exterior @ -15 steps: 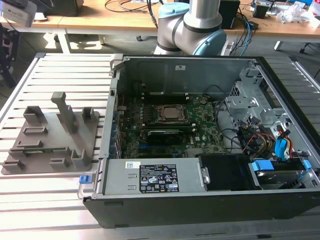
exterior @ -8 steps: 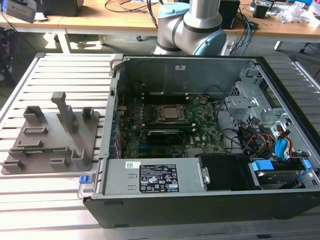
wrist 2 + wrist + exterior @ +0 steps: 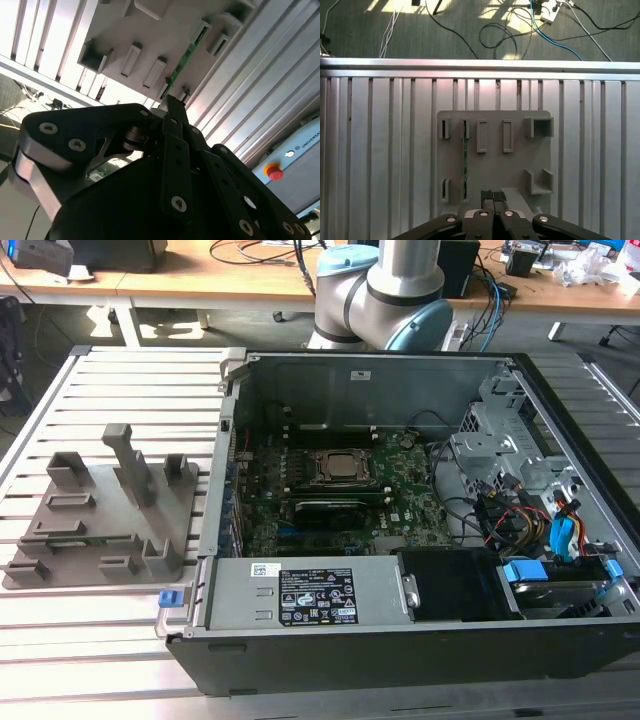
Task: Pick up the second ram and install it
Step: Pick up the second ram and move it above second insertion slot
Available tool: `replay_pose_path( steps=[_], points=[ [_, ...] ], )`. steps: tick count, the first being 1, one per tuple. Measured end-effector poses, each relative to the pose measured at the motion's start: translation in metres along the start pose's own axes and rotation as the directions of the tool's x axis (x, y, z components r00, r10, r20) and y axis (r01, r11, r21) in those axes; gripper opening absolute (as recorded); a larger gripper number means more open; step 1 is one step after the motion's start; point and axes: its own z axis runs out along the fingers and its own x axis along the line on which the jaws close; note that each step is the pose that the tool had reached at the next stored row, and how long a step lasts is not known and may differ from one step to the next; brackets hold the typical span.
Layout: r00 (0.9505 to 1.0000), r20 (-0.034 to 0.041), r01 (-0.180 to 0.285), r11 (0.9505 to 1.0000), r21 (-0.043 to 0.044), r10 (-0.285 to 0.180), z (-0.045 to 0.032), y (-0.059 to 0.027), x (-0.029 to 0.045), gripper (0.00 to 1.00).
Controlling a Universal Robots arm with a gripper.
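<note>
Tool [image 3: 493,195] points straight down over grey holder tray [image 3: 520,152], fingertips pinched together, nothing held. 2nd ram [image 3: 465,165] stands on edge in tray slots, below and just beside tool tips.

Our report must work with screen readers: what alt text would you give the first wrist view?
The shut, empty end effector points down at a grey holder tray on a slatted metal table. A green ram stick stands on edge in one tray slot, untouched. Cables lie on the floor beyond the table.
</note>
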Motion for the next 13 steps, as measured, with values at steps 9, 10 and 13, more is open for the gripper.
replay_pose_path(
  steps=[9, 10, 13],
  points=[
    [0.9844, -0.0048, 0.176, 0.9844, 0.0008, -0.176, 0.0, 0.0, -0.0005, 0.11],
    [0.9762, -0.0059, 0.217, 0.9762, 0.0009, -0.217, 0.0, 0.0, -0.0006, 0.11],
    [0.9666, -0.0071, 0.256, 0.9667, 0.0009, -0.256, 0.0, 0.0, -0.0007, 0.11]
  ],
)
